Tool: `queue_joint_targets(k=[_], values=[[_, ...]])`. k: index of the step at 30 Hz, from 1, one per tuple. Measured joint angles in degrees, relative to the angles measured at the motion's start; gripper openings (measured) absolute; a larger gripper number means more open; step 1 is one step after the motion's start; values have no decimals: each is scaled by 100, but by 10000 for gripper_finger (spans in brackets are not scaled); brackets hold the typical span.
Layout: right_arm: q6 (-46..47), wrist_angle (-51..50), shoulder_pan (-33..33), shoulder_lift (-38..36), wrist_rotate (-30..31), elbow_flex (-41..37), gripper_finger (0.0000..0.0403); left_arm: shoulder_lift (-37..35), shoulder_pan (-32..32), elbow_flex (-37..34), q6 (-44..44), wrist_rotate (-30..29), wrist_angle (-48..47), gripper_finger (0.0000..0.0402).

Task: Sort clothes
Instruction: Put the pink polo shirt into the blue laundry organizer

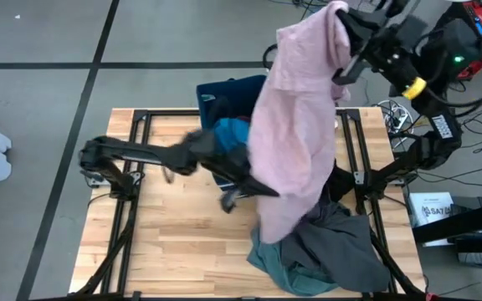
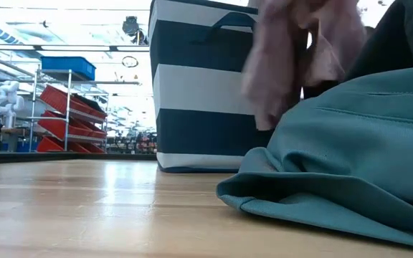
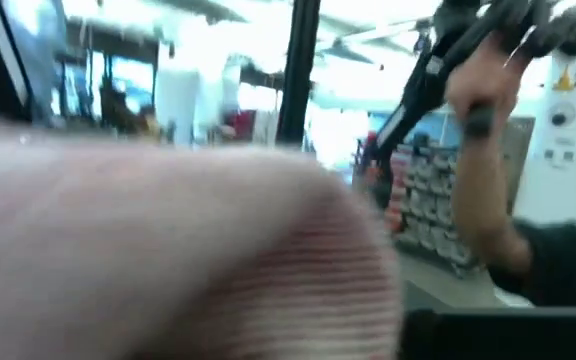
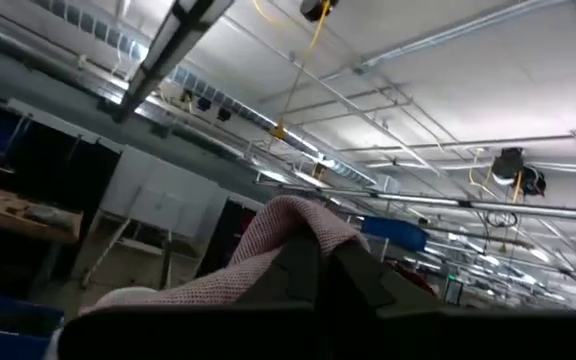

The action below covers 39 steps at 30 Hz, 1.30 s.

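Wooden worktop on a black frame, warehouse shelving behind it, a navy-and-white striped bin at the far side. My right fingers are raised high beyond the bin and pinched shut on the top edge of the dusty-pink garment; in the right wrist view the ribbed pink hem bunches right between them. The garment hangs down from there as a long drape over the bin and ends just above the pile.

My left fingers are well above the worktop, at the side of that same pink drape, pressed together. The left wrist view is filled with pink fabric right against them, so they look clamped on it, though the actual pinch is blurred. My guess: both hands are stretching the pink piece out before it gets placed.

Bright-blue piece sits just behind my left fingers, at the bin. Below and beside them lies the heap: grey-green garment with a dark grey garment on top.

Progress: early. Pink piece is in the air and not set down; the heap looks unsorted and untouched.
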Motion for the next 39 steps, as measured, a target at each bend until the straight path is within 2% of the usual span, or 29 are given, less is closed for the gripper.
queue_joint_targets(k=[4,7,14,18,23,26,29,33,39], values=[[279,208,-166,183,-154,0,0,-781,-10,-2,308,-690,-138,4],[524,348,-215,428,-717,7,0,-1291,100,0,616,-1474,-302,4],[824,62,-342,1219,-1030,-9,0,-2029,965,93,740,-2541,-980,4],[1163,-212,-524,1516,-1481,-9,0,-2130,1542,118,531,-2493,-1788,4],[1683,-423,-737,1723,-2023,-9,0,-2128,1764,114,1290,-2491,-2825,4],[1864,-413,-790,1722,-2242,-3,0,-2091,1770,109,1783,-2708,-2799,17],[1879,-630,-787,1719,-2313,0,0,-2082,1725,109,2261,-3184,-2759,29],[1875,-882,-774,1721,-2315,-4,0,-2062,1640,109,3017,-3913,-2715,26],[1877,-916,-772,1721,-2334,-4,0,-1810,1509,109,3836,-4349,-2540,21]])
